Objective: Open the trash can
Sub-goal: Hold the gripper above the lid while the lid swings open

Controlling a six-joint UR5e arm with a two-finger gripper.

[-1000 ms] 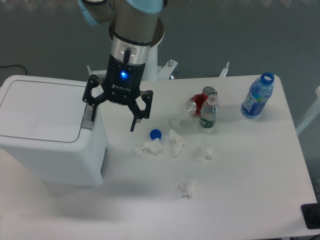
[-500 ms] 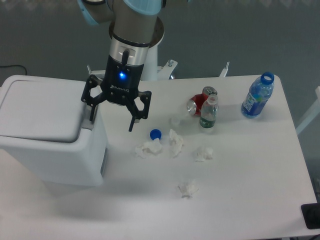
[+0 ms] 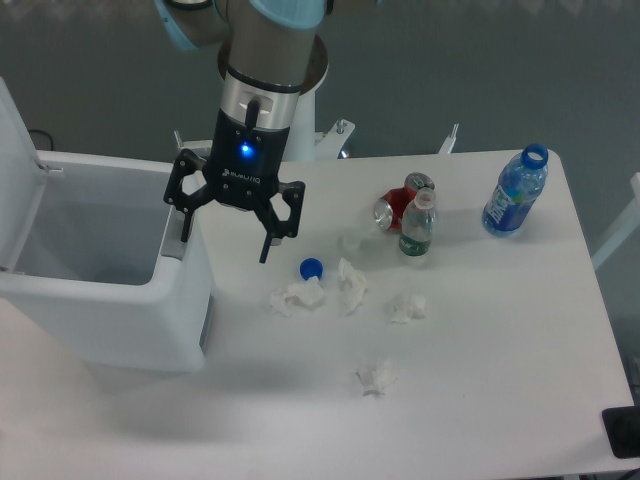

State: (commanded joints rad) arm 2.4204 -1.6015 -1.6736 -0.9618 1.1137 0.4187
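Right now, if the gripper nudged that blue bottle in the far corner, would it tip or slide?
The blue bottle stands upright, tall and narrow, so a high push would probably tip it. It has a cap on, so any liquid should stay in. It sits close to the table edge, so a slide might carry it off.

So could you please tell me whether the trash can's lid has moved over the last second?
Yes. The lid has swung up to the left and stands open, while the trash can body stays put on the table.

White trash can, black pincer glowing blue, blue cap, white table.
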